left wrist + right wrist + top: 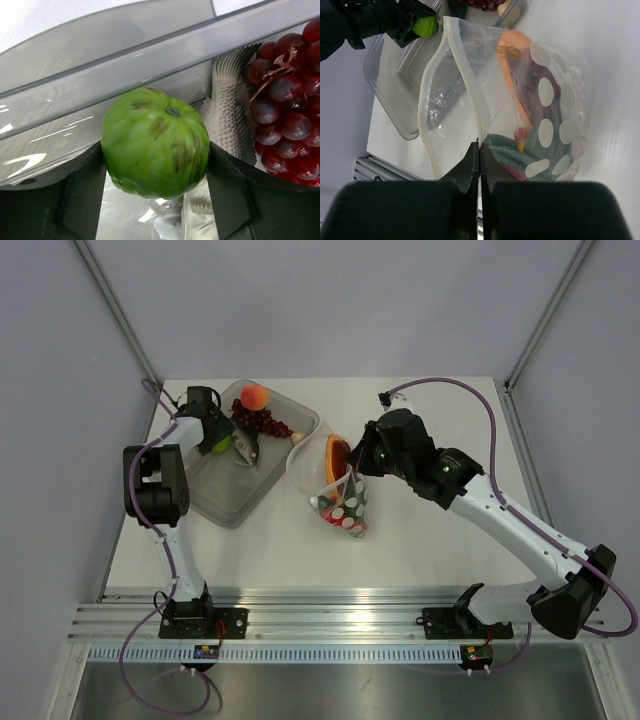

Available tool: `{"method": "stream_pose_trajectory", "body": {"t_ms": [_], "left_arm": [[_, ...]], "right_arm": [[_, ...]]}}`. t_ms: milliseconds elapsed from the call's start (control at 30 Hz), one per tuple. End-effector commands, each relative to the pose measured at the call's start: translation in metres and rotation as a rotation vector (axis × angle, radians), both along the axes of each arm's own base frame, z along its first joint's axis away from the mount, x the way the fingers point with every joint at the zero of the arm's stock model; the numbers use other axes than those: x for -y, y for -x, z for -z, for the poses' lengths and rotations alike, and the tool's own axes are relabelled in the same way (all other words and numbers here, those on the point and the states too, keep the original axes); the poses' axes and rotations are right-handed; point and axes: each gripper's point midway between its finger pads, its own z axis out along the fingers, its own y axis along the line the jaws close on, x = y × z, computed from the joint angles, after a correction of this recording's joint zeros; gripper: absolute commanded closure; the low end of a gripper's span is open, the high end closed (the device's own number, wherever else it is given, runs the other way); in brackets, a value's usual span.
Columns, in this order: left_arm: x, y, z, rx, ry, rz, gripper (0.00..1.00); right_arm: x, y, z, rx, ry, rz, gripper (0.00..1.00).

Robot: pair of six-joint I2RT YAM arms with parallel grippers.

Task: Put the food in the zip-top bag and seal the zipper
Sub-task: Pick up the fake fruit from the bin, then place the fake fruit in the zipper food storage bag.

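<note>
Zip-top bag of clear floppy plastic with white and pinkish spots [342, 498]: it lies mid-table, just right of the rigid clear grey tray [215, 502]. An orange-red fruit wedge [512, 55] and a dark-green cucumber [507, 152] sit inside.
Right gripper [479, 150]: clenched on one lip of the bag at the thin press-seal zipper [421, 110], the mouth gaping toward the tray.
Left gripper [156, 160]: inside the tray, its fingers against both flanks of the round light-green fruit [221, 444]. We cannot tell whether the fruit is lifted.
Slip risk: we judge that the lumpy fruit may squirt out of an off-centre grip.
Snag risk: the tray wall rises just beside the fruit, so a low exit would catch the rim.
Bag risk: only one lip is held. The mouth may sag, and a bump could spill the contents.
Crowding: dark-red grapes [285, 100] and a silvery toy fish [225, 105] lie just right of the fingers.
Open room: we see bare white table [280, 550] between tray and bag, and along the near side.
</note>
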Motion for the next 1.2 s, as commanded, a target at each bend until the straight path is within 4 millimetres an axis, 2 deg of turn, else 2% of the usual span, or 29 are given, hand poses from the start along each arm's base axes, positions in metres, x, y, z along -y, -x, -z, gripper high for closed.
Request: {"method": "stream_pose_trajectory", "body": {"t_ms": [0, 67, 133, 167, 267, 333, 367, 467, 500, 533, 567, 600, 667, 700, 800, 867, 900, 1033, 1133, 1167], "left_arm": [[-0.006, -0.018, -0.032, 0.103, -0.024, -0.011, 0.36], [-0.006, -0.01, -0.045, 0.12, -0.032, -0.002, 0.42], [-0.005, 0.003, -0.05, 0.118, -0.044, 0.007, 0.48], [-0.004, 0.008, -0.068, 0.15, -0.05, 0.011, 0.5], [-0.001, 0.029, -0.098, 0.192, -0.062, 0.037, 0.54], [0.005, 0.041, -0.112, 0.201, -0.06, 0.078, 0.55], [0.01, 0.054, -0.128, 0.209, -0.053, 0.099, 0.55], [0.035, 0.078, -0.151, 0.221, 0.012, 0.219, 0.55], [0.049, 0.087, -0.172, 0.265, 0.04, 0.287, 0.55], [0.062, 0.093, -0.181, 0.284, 0.043, 0.336, 0.55], [0.07, 0.103, -0.186, 0.271, 0.04, 0.37, 0.55], [0.075, 0.109, -0.206, 0.308, 0.018, 0.405, 0.55], [0.097, 0.125, -0.215, 0.294, 0.022, 0.488, 0.55], [0.113, 0.134, -0.23, 0.326, 0.034, 0.551, 0.55], [0.143, 0.154, -0.239, 0.343, 0.087, 0.669, 0.55], [0.17, 0.17, -0.243, 0.354, 0.118, 0.761, 0.54], [0.189, 0.18, -0.244, 0.355, 0.161, 0.835, 0.54], [0.231, 0.199, -0.24, 0.342, 0.27, 0.998, 0.55], [0.255, 0.208, -0.243, 0.343, 0.307, 1.08, 0.55], [0.261, 0.209, -0.238, 0.327, 0.318, 1.094, 0.55]], "right_arm": [[-0.004, -0.005, -0.016, 0.038, -0.059, 0.007, 1.0], [-0.005, -0.005, -0.017, 0.04, -0.067, 0.006, 1.0], [-0.005, -0.005, -0.016, 0.036, -0.069, 0.005, 1.0], [-0.007, -0.005, -0.015, 0.035, -0.073, 0.004, 1.0], [-0.011, -0.005, -0.016, 0.034, -0.088, -0.009, 1.0], [-0.014, -0.006, -0.013, 0.025, -0.092, -0.015, 1.0], [-0.015, -0.007, -0.013, 0.027, -0.094, -0.016, 1.0], [-0.022, -0.01, -0.013, 0.027, -0.107, -0.029, 1.0], [-0.024, -0.011, -0.013, 0.028, -0.109, -0.032, 1.0], [-0.026, -0.012, -0.012, 0.023, -0.112, -0.036, 1.0], [-0.029, -0.013, -0.012, 0.022, -0.117, -0.041, 1.0], [-0.03, -0.014, -0.012, 0.023, -0.119, -0.042, 1.0], [-0.031, -0.014, -0.012, 0.021, -0.128, -0.044, 1.0], [-0.032, -0.014, -0.011, 0.019, -0.13, -0.046, 1.0], [-0.034, -0.014, -0.012, 0.019, -0.136, -0.049, 1.0], [-0.034, -0.014, -0.012, 0.02, -0.134, -0.049, 1.0], [-0.034, -0.014, -0.012, 0.02, -0.134, -0.049, 1.0], [-0.033, -0.014, -0.014, 0.022, -0.131, -0.051, 1.0], [-0.032, -0.014, -0.014, 0.024, -0.129, -0.046, 1.0], [-0.032, -0.014, -0.014, 0.023, -0.131, -0.047, 1.0]]}}
